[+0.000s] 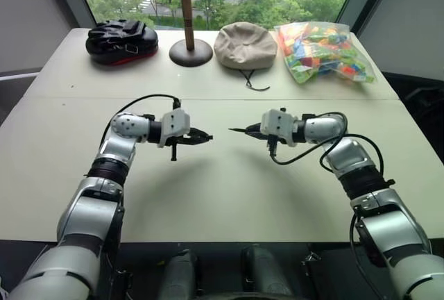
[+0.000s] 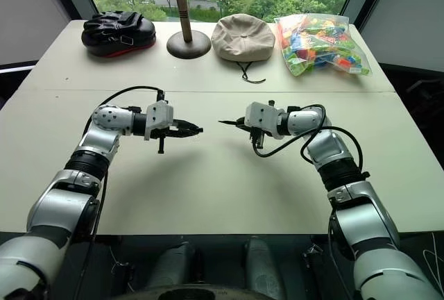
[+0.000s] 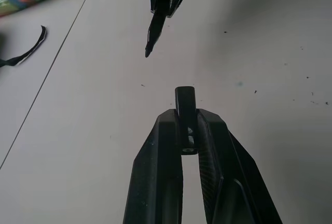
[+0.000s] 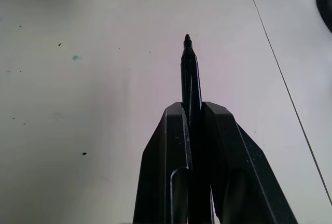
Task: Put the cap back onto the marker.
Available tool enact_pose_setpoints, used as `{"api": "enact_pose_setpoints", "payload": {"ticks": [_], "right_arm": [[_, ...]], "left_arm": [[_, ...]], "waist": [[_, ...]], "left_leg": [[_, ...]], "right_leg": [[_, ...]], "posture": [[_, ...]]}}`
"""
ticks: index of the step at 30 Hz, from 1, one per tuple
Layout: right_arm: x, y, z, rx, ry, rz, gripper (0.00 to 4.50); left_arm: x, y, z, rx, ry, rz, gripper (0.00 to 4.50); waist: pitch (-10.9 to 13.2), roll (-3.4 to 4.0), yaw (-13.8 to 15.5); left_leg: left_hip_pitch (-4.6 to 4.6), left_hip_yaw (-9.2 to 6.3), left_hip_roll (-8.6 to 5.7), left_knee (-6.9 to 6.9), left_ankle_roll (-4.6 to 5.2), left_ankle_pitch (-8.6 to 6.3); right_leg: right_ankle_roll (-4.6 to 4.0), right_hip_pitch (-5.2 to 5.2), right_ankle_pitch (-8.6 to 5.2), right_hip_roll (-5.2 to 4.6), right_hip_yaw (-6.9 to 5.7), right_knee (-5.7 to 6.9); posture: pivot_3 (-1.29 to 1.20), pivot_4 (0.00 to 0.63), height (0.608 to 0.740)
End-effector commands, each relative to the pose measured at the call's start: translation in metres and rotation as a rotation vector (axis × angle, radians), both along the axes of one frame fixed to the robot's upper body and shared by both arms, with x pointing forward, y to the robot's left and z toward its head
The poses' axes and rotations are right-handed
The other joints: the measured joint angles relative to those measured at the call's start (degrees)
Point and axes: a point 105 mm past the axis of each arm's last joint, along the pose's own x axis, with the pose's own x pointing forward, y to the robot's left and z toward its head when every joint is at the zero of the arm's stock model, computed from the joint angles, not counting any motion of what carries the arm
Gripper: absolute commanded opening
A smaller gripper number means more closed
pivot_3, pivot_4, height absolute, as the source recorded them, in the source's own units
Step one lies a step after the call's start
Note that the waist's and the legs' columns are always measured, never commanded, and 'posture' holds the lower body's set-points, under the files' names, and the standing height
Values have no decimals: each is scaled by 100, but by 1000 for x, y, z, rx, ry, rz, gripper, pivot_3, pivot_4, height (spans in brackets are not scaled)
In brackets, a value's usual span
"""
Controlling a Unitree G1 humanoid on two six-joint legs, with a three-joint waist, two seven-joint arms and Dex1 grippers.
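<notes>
The cap is clamped in the left end effector, the marker in the right end effector; tip and opening should be aligned before closing.

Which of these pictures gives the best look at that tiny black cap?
The left wrist view: the cap is close up between the left fingers. In both eye views it is a dark speck.

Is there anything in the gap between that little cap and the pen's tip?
Nothing visible. The left pincer holds the cap, the right pincer holds the marker, tips facing with open air over bare table between.
</notes>
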Motion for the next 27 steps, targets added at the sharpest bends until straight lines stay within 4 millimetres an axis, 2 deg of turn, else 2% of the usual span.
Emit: {"api": "enact_pose_setpoints", "payload": {"ticks": [1, 11, 27], "right_arm": [[-2, 5, 17, -21, -76, 51, 0], [-9, 12, 19, -9, -68, 77, 0], [-11, 17, 14, -2, -51, 85, 0]], "left_arm": [[6, -8, 12, -21, -75, 0, 34], [10, -18, 11, -48, -87, 2, 34], [13, -22, 18, -96, -78, 21, 34]], "waist": [[0, 0, 3], [0, 0, 1], [0, 0, 3]], "left_leg": [[0, 0, 0, 0, 0, 0], [0, 0, 0, 0, -1, 0], [0, 1, 0, 0, -1, 1]], "right_leg": [[0, 0, 0, 0, 0, 0], [0, 0, 0, 0, 0, 1], [0, 0, 0, 0, 0, 1]], "posture": [[0, 150, 740], [0, 150, 740], [0, 150, 740]]}}
